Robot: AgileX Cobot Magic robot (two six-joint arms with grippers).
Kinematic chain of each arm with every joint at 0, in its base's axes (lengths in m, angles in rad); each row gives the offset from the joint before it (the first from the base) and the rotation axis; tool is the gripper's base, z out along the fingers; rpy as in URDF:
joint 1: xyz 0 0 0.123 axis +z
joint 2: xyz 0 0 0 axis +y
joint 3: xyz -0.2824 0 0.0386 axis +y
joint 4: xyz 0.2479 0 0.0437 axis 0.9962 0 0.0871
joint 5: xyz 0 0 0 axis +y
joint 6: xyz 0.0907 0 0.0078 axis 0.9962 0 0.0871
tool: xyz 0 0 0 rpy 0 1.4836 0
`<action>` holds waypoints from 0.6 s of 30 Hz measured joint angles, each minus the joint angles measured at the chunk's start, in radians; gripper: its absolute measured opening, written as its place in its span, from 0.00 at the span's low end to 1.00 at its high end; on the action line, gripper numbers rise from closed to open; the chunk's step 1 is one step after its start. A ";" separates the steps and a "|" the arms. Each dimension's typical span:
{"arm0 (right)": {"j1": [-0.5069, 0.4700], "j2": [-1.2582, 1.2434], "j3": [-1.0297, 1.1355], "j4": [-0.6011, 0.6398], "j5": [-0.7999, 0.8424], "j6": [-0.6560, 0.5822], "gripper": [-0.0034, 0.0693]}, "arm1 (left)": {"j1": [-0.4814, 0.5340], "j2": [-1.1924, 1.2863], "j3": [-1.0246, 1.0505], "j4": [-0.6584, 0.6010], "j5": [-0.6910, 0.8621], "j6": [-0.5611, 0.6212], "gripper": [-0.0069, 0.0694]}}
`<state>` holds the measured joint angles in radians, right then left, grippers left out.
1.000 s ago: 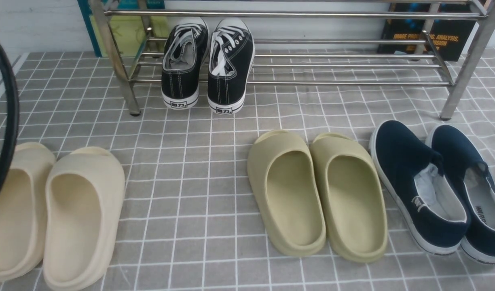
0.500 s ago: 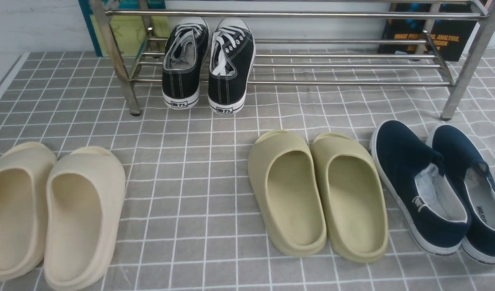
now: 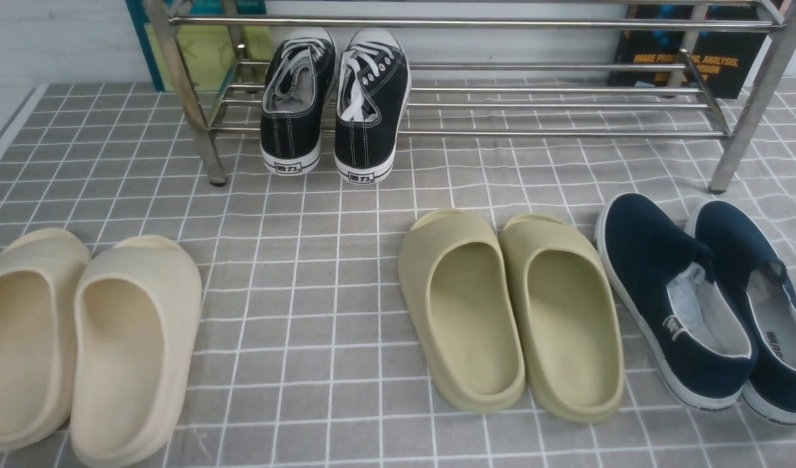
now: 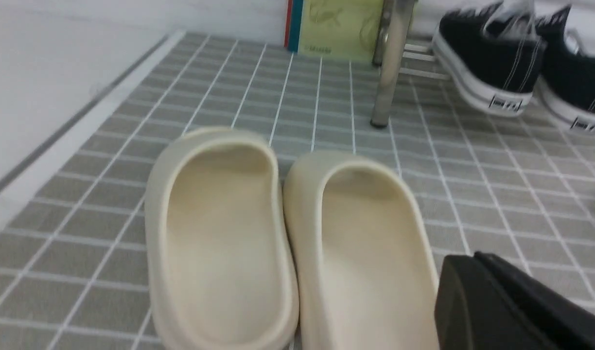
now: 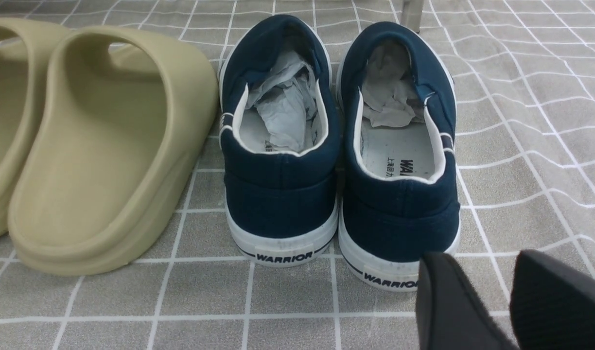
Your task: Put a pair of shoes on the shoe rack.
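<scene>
The two black canvas sneakers [image 3: 292,97] [image 3: 370,97] stand side by side on the lower tubes at the left end of the silver shoe rack [image 3: 502,23], heels toward me and hanging over the front tube. In the left wrist view they show far off [image 4: 492,63] beside a rack leg [image 4: 389,63]. My left gripper [image 4: 472,257] is shut and empty, low beside the beige slides. My right gripper [image 5: 482,265] is open and empty, just behind the heels of the navy slip-ons. Neither gripper shows in the front view.
A beige pair of slides [image 3: 86,344] lies front left, an olive pair [image 3: 508,312] in the middle, and navy slip-ons [image 3: 703,299] front right, all on grey checked cloth. Books lean on the wall behind the rack. The cloth's left edge runs beside a white floor.
A black curved cable or arm part at the front view's left edge a second ago has left the view. The shoes and rack have not moved.
</scene>
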<state>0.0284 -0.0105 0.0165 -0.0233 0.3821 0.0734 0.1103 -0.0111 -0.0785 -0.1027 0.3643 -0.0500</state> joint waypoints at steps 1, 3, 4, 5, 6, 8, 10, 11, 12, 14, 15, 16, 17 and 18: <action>0.000 0.000 0.000 0.000 0.000 0.000 0.38 | 0.001 0.000 0.009 -0.002 0.000 -0.001 0.07; 0.000 0.000 0.000 0.000 0.000 0.000 0.38 | 0.002 0.000 0.052 -0.003 -0.004 -0.037 0.07; 0.000 0.000 0.000 0.000 0.000 0.000 0.38 | 0.001 0.000 0.055 -0.003 -0.004 -0.042 0.07; 0.000 0.000 0.000 0.000 0.000 0.000 0.38 | -0.006 0.000 0.071 0.004 -0.006 -0.066 0.07; 0.000 0.000 0.000 0.000 0.000 0.000 0.38 | -0.018 0.000 0.082 0.012 -0.008 -0.086 0.07; 0.000 0.000 0.000 0.000 0.000 0.000 0.38 | -0.029 0.000 0.089 0.016 -0.011 -0.094 0.07; 0.000 0.000 0.000 0.000 0.000 0.000 0.38 | -0.054 0.000 0.103 0.022 -0.018 -0.105 0.07; 0.000 0.000 0.000 0.000 0.000 0.000 0.38 | -0.054 0.000 0.104 0.022 -0.020 -0.105 0.07; 0.000 0.000 0.000 0.000 0.000 0.000 0.38 | -0.057 0.000 0.106 0.024 -0.021 -0.106 0.07; 0.000 0.000 0.000 0.000 0.000 0.000 0.38 | -0.057 0.000 0.106 0.027 -0.002 -0.106 0.07; 0.000 0.000 0.000 0.000 0.000 0.000 0.38 | -0.057 0.000 0.107 0.031 0.009 -0.106 0.07; 0.000 0.000 0.000 0.000 0.000 0.000 0.38 | -0.057 0.000 0.107 0.032 0.010 -0.106 0.07; 0.000 0.000 0.000 0.000 0.000 0.000 0.38 | -0.057 0.000 0.108 0.035 0.013 -0.106 0.07; 0.000 0.000 0.000 0.000 0.000 0.000 0.38 | -0.057 0.000 0.108 0.036 0.013 -0.106 0.07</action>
<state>0.0284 -0.0105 0.0165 -0.0233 0.3821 0.0734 0.0535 -0.0111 0.0299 -0.0665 0.3774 -0.1562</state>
